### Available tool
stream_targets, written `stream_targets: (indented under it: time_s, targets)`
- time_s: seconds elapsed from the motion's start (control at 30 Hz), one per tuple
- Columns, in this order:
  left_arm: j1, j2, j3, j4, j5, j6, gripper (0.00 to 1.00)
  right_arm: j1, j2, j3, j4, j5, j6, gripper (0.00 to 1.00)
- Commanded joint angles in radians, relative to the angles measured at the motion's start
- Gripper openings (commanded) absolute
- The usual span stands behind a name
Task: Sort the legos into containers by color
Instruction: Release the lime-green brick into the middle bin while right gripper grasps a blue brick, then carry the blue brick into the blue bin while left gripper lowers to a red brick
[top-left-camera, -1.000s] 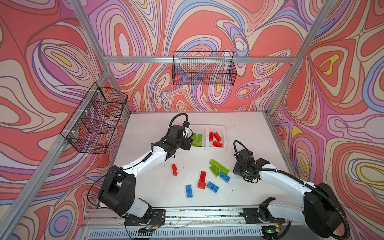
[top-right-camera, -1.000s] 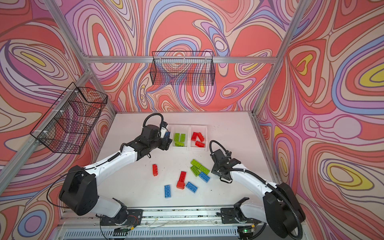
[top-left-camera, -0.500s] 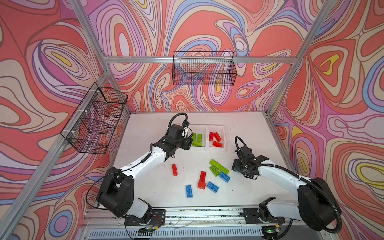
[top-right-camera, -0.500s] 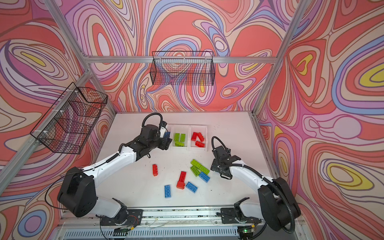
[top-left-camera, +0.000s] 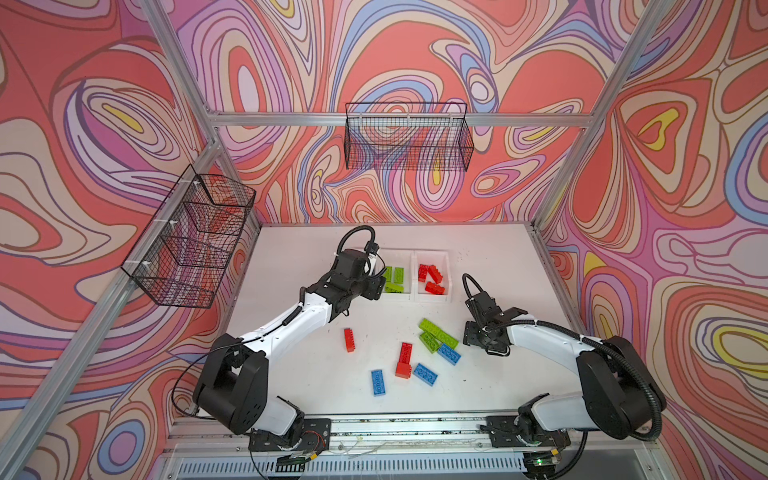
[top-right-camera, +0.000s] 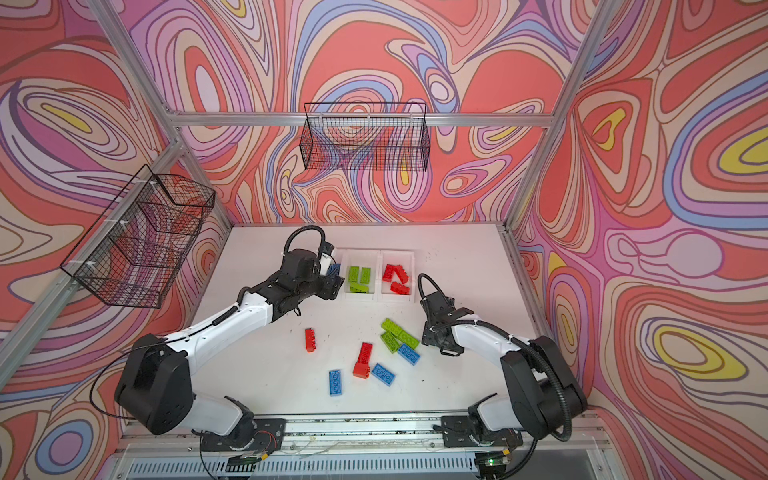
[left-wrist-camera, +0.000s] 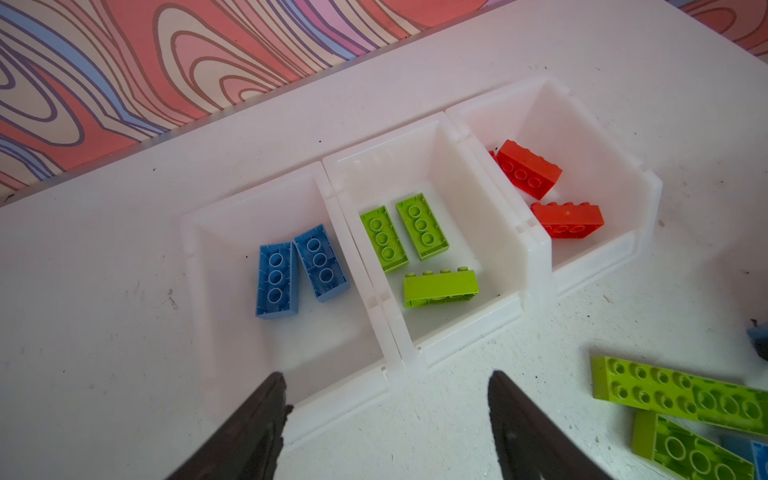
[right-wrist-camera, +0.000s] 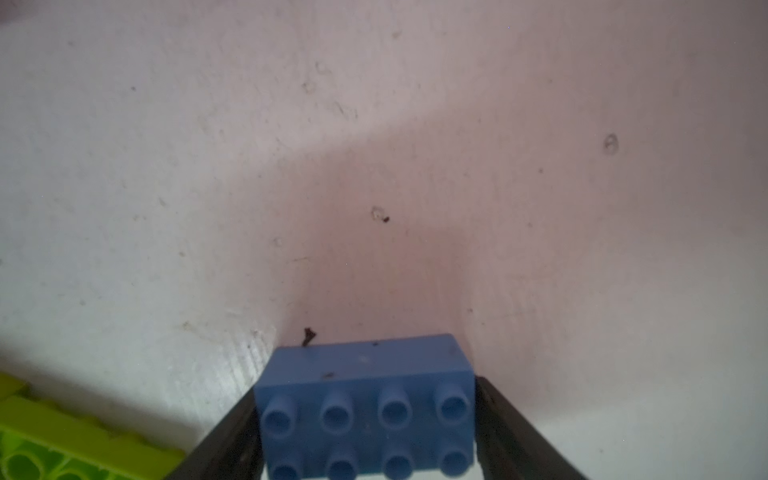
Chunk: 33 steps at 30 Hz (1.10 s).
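Blue brick (right-wrist-camera: 365, 407) sits between right gripper (top-left-camera: 484, 337) fingers, clamped on both short ends, low over table, right of white bin row (left-wrist-camera: 457, 332) and nearer robot base. Long axis runs finger to finger; studs face wrist camera. Likely light, rigid, slick-sided: flat end faces look best hold. Left gripper (left-wrist-camera: 386, 376) gapes empty above row's blue-stocked end bin.
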Motion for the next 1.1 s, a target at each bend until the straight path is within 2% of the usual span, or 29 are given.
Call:
stream_targets:
  time_s: [0.0,0.3,0.5,0.7,0.9,1.07]
  targets:
    - [0.002,-0.028,-0.021,-0.021,-0.006,-0.019,0.78,-0.003,0.01,0.024,0.016,0.022,-0.022,0.69]
    - [0.001,-0.059,-0.05,-0.044,-0.02,-0.042,0.78,0.004,-0.03,0.109,0.001,-0.013,-0.161,0.59]
    - [0.002,-0.14,-0.128,-0.06,-0.052,-0.098,0.78,0.099,0.014,0.298,0.003,0.009,-0.246,0.59]
    - [0.003,-0.275,-0.244,-0.091,-0.096,-0.205,0.77,0.22,0.212,0.555,0.088,-0.05,-0.299,0.59]
    - [0.002,-0.432,-0.29,-0.245,-0.157,-0.221,0.78,0.295,0.423,0.77,0.248,-0.165,-0.285,0.59]
    - [0.002,-0.533,-0.357,-0.286,-0.115,-0.32,0.78,0.345,0.598,0.965,0.291,-0.204,-0.302,0.59]
